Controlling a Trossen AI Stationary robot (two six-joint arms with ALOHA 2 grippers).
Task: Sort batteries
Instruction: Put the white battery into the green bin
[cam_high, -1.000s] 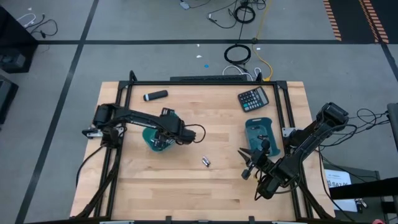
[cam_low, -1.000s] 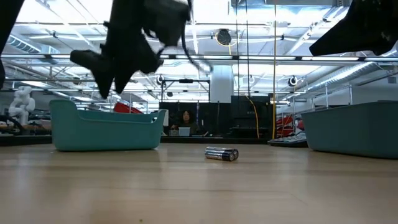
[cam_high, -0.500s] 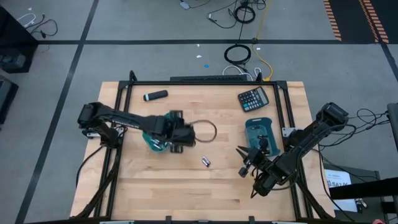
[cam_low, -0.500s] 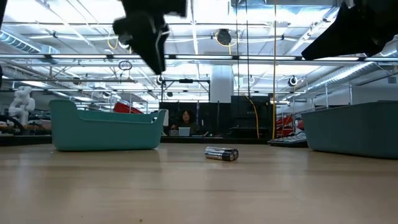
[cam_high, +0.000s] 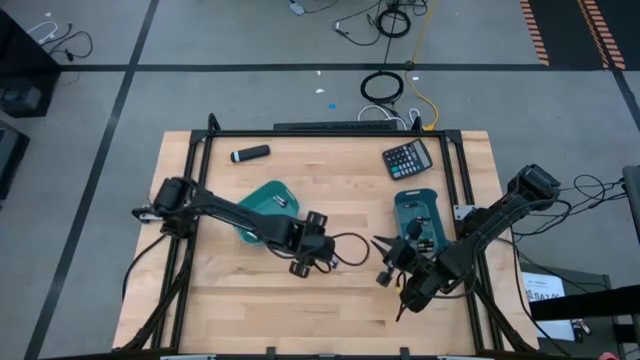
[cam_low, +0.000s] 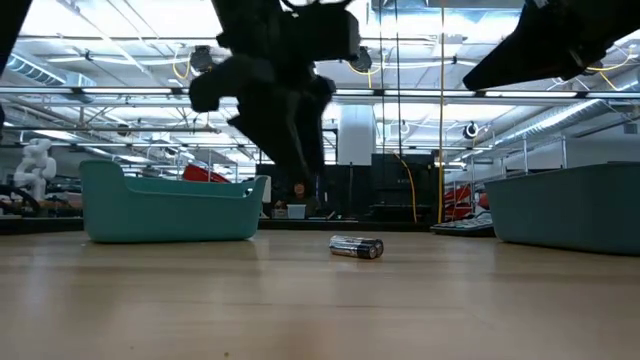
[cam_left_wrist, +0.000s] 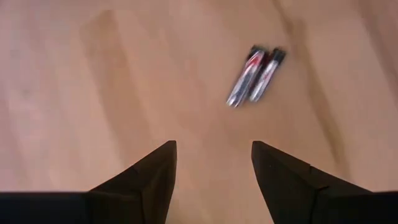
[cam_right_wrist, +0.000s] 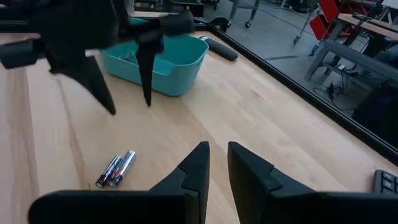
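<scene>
Two silvery batteries lie side by side on the wooden table, also seen in the right wrist view and in the low view. My left gripper hangs open above the table just short of them, pointing steeply down, and its body covers them in the high view. My right gripper waits to their right, its fingers a narrow gap apart with nothing between them.
A teal tray with a battery in it stands left of centre. A second teal tray stands to the right. A calculator and a black marker-like cylinder lie near the far edge. Bare wood lies along the near edge.
My left gripper has swung from over the left teal tray toward the table's right and near edge, ending above the two batteries. It has tipped from slanting down to the left to slanting down toward the batteries and stayed open. My right gripper has edged a little toward the batteries.
</scene>
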